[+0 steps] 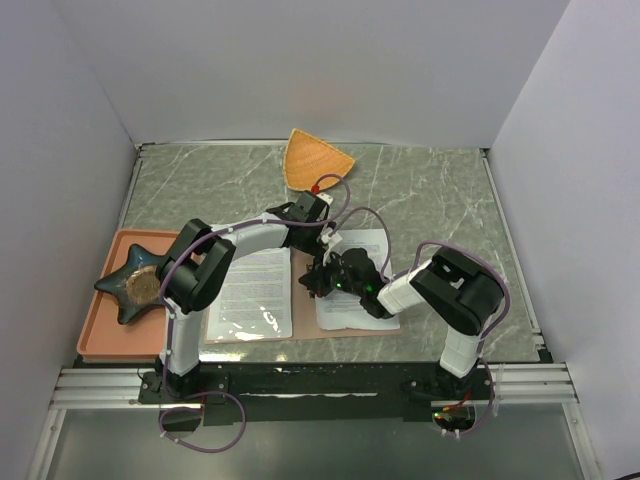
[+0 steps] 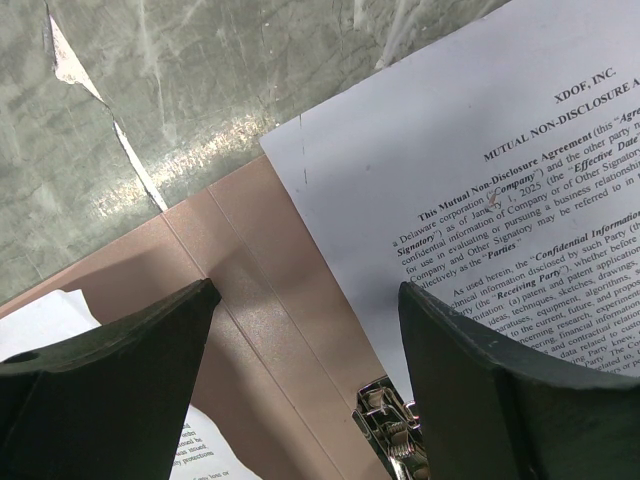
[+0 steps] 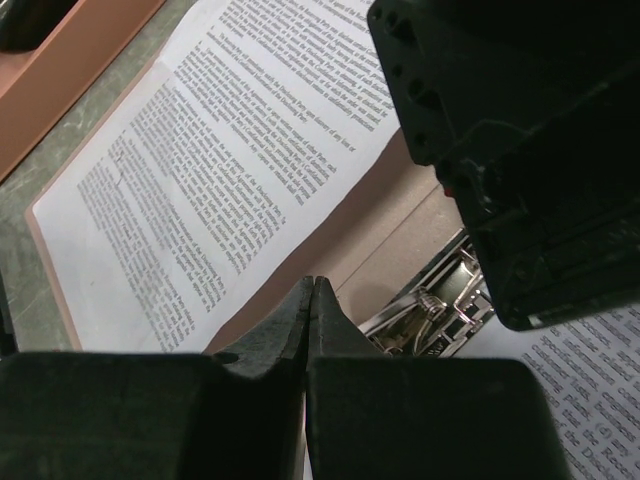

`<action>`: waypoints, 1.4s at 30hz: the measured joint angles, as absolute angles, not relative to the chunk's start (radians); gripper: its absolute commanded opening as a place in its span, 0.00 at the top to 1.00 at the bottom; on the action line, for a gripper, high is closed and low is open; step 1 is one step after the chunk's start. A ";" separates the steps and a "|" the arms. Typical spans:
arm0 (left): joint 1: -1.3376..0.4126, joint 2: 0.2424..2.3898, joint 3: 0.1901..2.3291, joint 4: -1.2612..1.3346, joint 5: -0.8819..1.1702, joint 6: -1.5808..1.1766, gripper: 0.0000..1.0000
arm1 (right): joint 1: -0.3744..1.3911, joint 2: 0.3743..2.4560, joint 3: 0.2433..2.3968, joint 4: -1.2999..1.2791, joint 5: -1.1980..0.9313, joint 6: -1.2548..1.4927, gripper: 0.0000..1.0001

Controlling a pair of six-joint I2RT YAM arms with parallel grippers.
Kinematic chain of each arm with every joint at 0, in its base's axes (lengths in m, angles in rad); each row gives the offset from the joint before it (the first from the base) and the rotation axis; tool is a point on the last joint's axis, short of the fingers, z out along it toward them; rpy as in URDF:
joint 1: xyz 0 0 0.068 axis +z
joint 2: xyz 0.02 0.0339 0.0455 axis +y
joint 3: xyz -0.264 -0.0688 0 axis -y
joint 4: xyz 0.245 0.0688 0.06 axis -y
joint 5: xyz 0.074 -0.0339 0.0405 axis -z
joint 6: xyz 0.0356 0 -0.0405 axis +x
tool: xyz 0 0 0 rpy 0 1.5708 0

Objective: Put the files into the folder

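Observation:
The reddish-brown folder (image 1: 300,300) lies open on the marble table. One printed sheet of the files (image 1: 255,292) rests on its left half and another (image 1: 358,285) on its right half. Both grippers hover over the folder's spine. My left gripper (image 1: 328,240) stands open above the spine (image 2: 270,280), with nothing between its fingers; the metal clip (image 2: 392,430) and the right sheet (image 2: 480,190) lie just below it. My right gripper (image 3: 312,285) is shut and empty, its tip just beside the clip (image 3: 440,300), next to the left sheet (image 3: 220,150).
A salmon-orange tray (image 1: 100,335) at the left holds a dark star-shaped dish (image 1: 135,280). An orange fan-shaped dish (image 1: 315,160) lies at the back. White walls enclose the table on three sides. The two wrists are close together over the folder.

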State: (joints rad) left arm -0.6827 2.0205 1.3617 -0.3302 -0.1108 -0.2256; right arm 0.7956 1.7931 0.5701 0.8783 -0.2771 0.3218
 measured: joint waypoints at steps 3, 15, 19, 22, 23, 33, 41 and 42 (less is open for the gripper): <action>-0.683 2.020 1.362 -0.330 -0.110 -0.225 0.19 | 0.796 1.793 0.551 0.908 -0.251 0.323 1.00; -0.682 2.020 1.362 -0.331 -0.110 -0.224 0.19 | 0.812 1.795 0.538 0.934 -0.195 0.319 1.00; -0.682 2.020 1.362 -0.331 -0.109 -0.223 0.19 | 0.818 1.795 0.545 0.921 -0.192 0.307 1.00; -0.682 2.020 1.364 -0.333 -0.109 -0.223 0.19 | 0.828 1.792 0.555 0.895 -0.191 0.297 1.00; -0.682 2.020 1.364 -0.334 -0.108 -0.223 0.19 | 0.830 1.790 0.557 0.888 -0.191 0.296 1.00; -0.677 2.020 1.366 -0.337 -0.102 -0.222 0.19 | 0.847 1.790 0.554 0.860 -0.180 0.330 1.00; -0.676 2.020 1.366 -0.338 -0.101 -0.222 0.19 | 0.840 1.798 0.538 0.897 -0.157 0.379 1.00; -0.675 2.020 1.367 -0.339 -0.101 -0.222 0.19 | 0.840 1.804 0.537 0.905 -0.158 0.385 1.00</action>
State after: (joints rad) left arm -0.6754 2.0201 1.3670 -0.3386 -0.1009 -0.2222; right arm 0.8398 1.8042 0.5373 0.9047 -0.1577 0.3851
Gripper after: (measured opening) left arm 0.810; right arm 0.004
